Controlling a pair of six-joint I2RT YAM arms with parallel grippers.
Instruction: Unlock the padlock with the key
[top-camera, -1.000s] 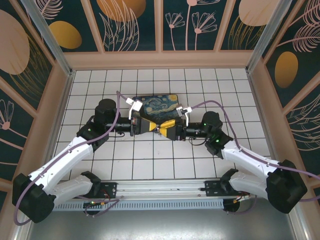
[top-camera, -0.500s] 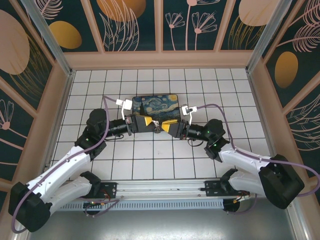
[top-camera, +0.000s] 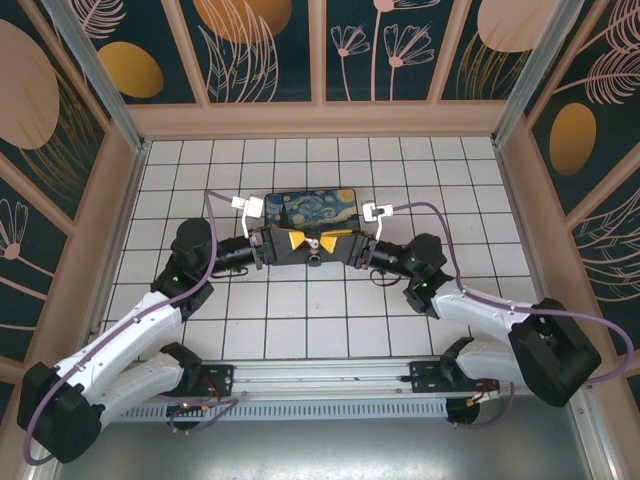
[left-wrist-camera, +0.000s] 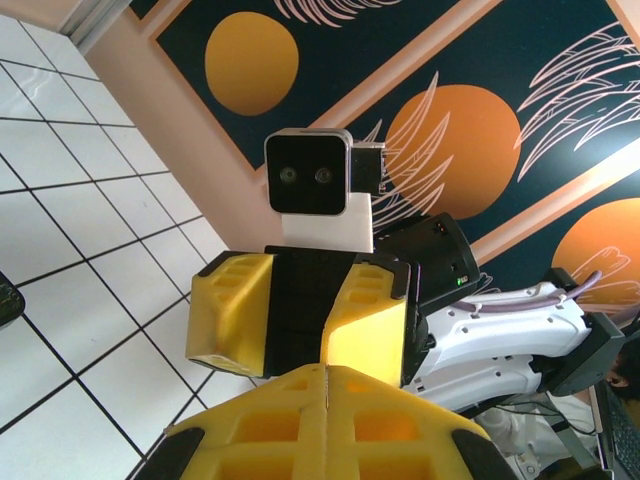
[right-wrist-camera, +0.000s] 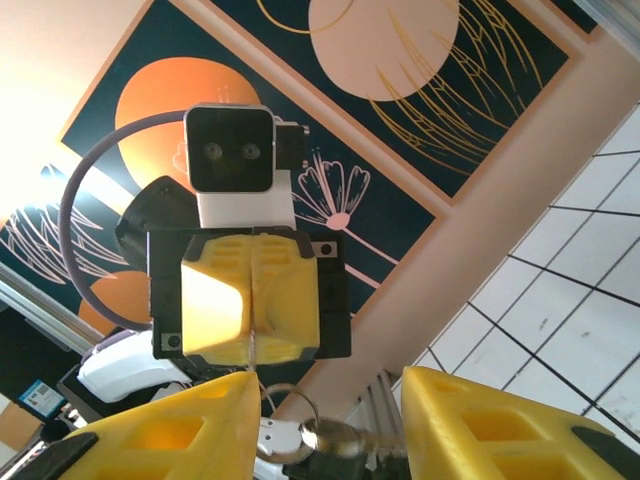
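Right wrist view crops the padlock (right-wrist-camera: 325, 438) between the right hand's open fingers.

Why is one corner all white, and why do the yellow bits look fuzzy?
Right wrist view: glare washes the top-left corner nearly white, and the close right fingers look soft. Left wrist view: the close left fingers blur a bit too. Top view: even light, all sharp.

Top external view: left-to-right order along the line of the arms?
left arm → left wrist camera → left gripper → right gripper → right wrist camera → right arm. Painted box omitted: it overlaps both grippers.
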